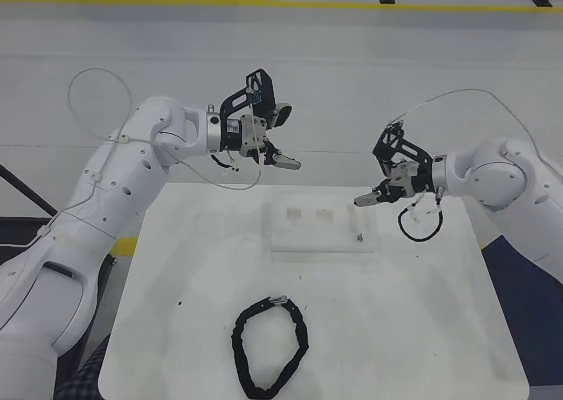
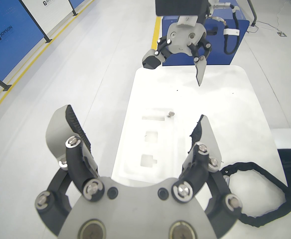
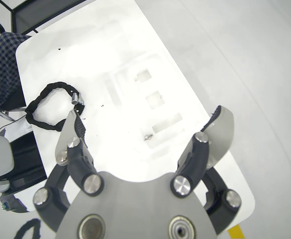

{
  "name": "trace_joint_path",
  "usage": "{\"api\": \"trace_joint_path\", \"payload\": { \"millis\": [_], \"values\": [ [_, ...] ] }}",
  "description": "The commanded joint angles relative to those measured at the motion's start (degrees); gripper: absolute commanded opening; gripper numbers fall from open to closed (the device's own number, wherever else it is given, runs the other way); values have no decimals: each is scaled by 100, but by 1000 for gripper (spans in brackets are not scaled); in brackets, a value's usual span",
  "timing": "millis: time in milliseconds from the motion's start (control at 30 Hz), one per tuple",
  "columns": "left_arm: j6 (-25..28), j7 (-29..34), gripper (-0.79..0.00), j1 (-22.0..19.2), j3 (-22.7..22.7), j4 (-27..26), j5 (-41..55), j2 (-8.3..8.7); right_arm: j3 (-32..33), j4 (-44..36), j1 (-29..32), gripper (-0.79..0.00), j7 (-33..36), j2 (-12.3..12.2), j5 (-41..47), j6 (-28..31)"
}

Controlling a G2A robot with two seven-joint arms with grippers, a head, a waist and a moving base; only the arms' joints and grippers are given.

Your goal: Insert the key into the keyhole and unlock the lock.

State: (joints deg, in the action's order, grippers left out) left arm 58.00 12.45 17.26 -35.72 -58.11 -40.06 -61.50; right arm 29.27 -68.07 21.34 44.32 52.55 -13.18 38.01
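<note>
The left gripper (image 2: 134, 112) hangs above the far left edge of the white table (image 1: 411, 320), its jaws spread wide and holding nothing. The black chain lock (image 3: 57, 85) lies looped near the front edge. Behind it sits a white foam tray (image 1: 301, 235), with the small key (image 3: 148, 137) on its right end. The right gripper (image 3: 145, 110) moves toward the key, still high above the table, fingers apart and bare.
</note>
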Motion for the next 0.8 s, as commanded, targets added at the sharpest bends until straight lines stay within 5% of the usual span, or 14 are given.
{"api": "trace_joint_path", "payload": {
  "millis": [0,367,767],
  "values": [
    [0,0,0,0,0,0,0,0,-47,45,15,0,290,58,257,-526],
    [0,0,0,0,0,0,0,0,-246,176,267,0,1080,345,912,-2387],
    [0,0,0,0,0,0,0,0,-651,529,486,0,1268,792,757,-3501]
  ]
}}
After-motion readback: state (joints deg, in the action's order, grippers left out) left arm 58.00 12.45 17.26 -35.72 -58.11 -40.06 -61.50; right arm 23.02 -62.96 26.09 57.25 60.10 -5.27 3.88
